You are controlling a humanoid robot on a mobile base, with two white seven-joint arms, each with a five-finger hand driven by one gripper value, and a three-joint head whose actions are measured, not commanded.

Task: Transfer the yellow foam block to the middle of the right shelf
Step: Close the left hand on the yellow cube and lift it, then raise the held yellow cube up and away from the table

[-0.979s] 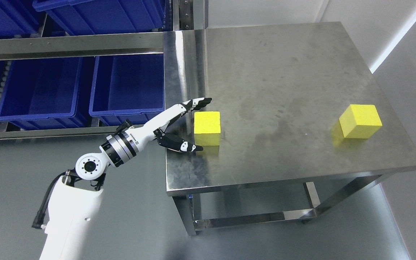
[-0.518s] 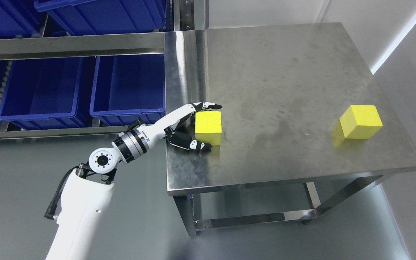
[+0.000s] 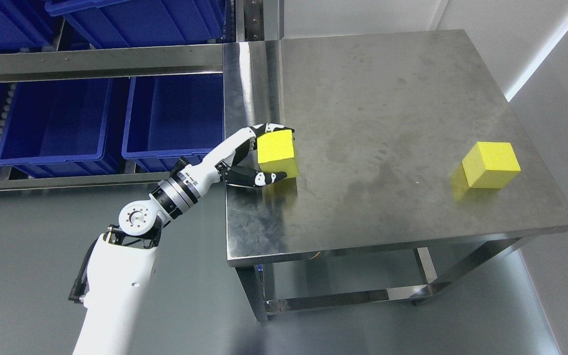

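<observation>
Left hand (image 3: 259,158) fingers clamped on yellow foam block (image 3: 275,148), tilted near worktop (image 3: 412,98) left edge; carry to shelf remains.

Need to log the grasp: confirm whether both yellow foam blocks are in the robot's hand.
No: the left hand grips only one yellow foam block; the other block sits untouched near the steel table's right edge.
</observation>
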